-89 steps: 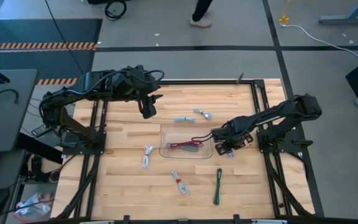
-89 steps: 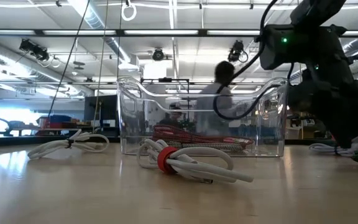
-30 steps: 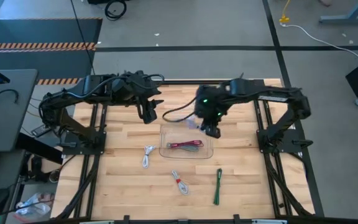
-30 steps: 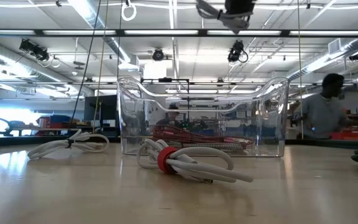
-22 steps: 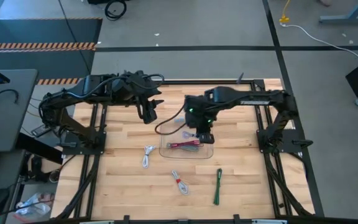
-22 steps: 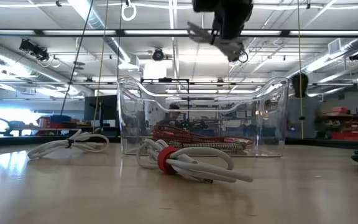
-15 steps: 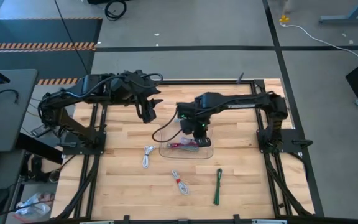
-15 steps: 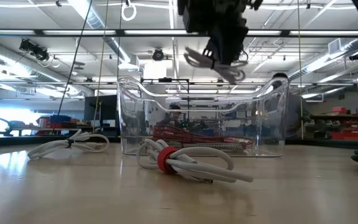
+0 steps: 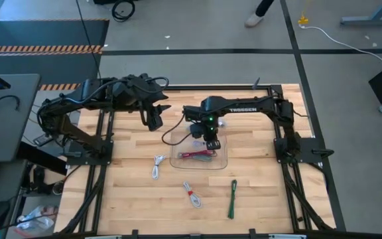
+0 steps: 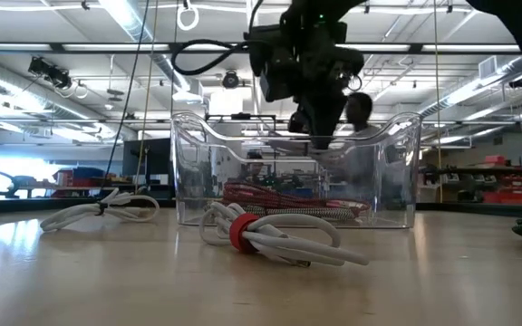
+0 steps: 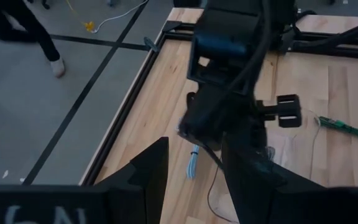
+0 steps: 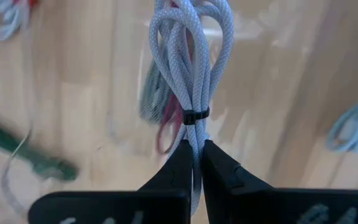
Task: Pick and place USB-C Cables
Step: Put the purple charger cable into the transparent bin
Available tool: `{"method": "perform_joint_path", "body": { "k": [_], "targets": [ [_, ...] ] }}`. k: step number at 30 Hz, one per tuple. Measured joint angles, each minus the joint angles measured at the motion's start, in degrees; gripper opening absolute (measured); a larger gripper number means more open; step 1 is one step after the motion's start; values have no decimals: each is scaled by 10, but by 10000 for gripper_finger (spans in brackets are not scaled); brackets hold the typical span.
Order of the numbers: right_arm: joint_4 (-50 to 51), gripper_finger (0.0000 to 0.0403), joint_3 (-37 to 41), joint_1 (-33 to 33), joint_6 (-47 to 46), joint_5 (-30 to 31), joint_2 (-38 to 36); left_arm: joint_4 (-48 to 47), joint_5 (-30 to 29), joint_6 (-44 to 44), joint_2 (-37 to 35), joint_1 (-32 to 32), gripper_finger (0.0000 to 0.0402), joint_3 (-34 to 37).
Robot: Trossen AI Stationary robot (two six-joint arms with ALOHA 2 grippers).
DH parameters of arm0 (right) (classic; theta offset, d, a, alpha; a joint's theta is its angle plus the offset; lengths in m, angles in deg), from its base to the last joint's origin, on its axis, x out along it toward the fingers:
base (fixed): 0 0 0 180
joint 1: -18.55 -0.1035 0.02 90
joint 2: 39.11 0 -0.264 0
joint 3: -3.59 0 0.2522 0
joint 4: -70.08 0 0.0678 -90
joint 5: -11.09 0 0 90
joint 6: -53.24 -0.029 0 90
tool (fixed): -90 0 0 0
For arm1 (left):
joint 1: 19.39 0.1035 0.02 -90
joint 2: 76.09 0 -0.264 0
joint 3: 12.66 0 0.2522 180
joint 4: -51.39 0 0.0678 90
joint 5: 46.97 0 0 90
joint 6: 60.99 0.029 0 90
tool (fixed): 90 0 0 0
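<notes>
**High view: right gripper pinching a white cable over the tray**

High view: the right gripper [image 9: 210, 141] is seen at the centre of the frame, reached over the upper edge of the clear plastic tray [image 9: 221, 161]. White lettering reading "TROSSEN" is carried on the right arm's forearm, and a small green light is lit near its wrist. In the right wrist view the fingers are pressed together on a white braided cable [image 12: 192, 56], which is pinched just past its black tie, with its loops pointing away from the fingers.

Inside the tray a dark red cable [image 9: 198, 155] is seen together with a darker, greenish one that cannot be made out clearly. In the low view the red bundle [image 10: 284, 203] lies on the tray floor, under the gripper, which hangs at the level of the tray's rim.

The left gripper [image 9: 155, 119] is held in the upper left of the table, above the wood, well apart from the tray. Its fingers are spread and nothing is held between them.

On the table, a white cable [image 9: 158, 166] lies left of the tray, a white cable with a red tie [image 9: 191, 194] lies below it, and a green cable [image 9: 233, 198] lies at the lower right. A grey-blue cable [image 11: 193, 162] is seen on the wood in the left wrist view.

A person's leg [image 9: 261, 11] is seen at the upper edge of the high view, on the floor beyond the table.
</notes>
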Motion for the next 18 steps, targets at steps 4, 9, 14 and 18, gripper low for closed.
{"method": "perform_joint_path", "body": {
  "k": [4,9,14,18],
  "targets": [
    [-10,17,12,9,-15,1,-1,0,0,0,0,0,156,0],
    [-32,17,47,11,-33,2,-1,-1,0,0,1,0,156,0],
    [-61,17,90,1,-42,2,-1,-1,0,0,1,0,156,0],
    [-86,17,117,0,-60,2,-1,-3,0,0,1,0,156,0]
  ]
}}
